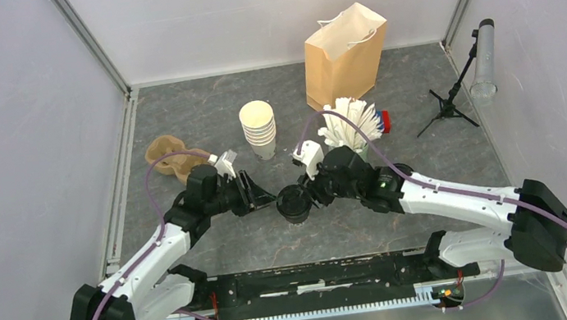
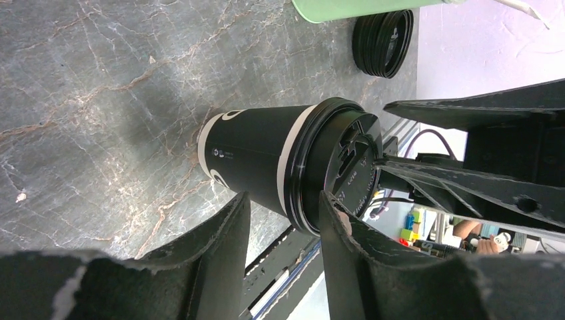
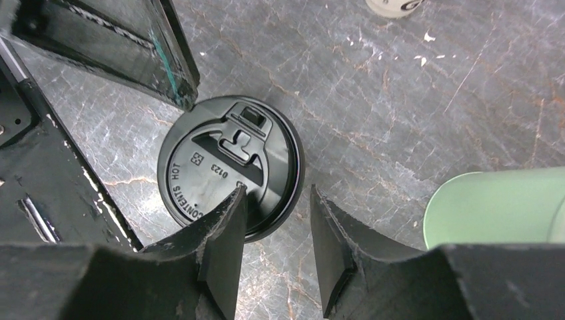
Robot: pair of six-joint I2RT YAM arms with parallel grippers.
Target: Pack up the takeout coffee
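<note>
**Two Sets of Fingers Crowded One Lidded Cup**

The takeout cup [image 2: 256,150], dark-printed paper under a black lid [image 3: 230,173], stood upright on the bench [image 1: 199,113]. It was between the two arms, near their fingertips and well apart from the brown paper bag [image 1: 345,57] at the back wall. No second lidded cup showed in any view. The left fingers [image 2: 220,253] stood half apart on either side of the cup's rim. The right fingers [image 3: 223,247] stood half apart above the lid, one tip over its edge and the other just outside it. Whether any finger touched the cup could not be told, and neither pair clearly held it.

The risk lay in that crowding. Two pairs closing on one rim could strike each other, or squeeze the lid from different sides and pop it loose. A pinch on the lid alone might lift it off and leave the cup behind. A sideways nudge could tip the cup over. The green cup [image 3: 493,207] of white sticks and a stack of spare lids [image 2: 383,43] sat near enough for the right arm to clip them on a swing toward the bag.

The bench was dark grey with pale marble veining. Plain pale walls on metal framing enclosed it. A stack of lidless cups [image 1: 260,130], a brown pulp carrier [image 1: 168,158] and a small tripod [image 1: 447,109] stood farther back.
</note>
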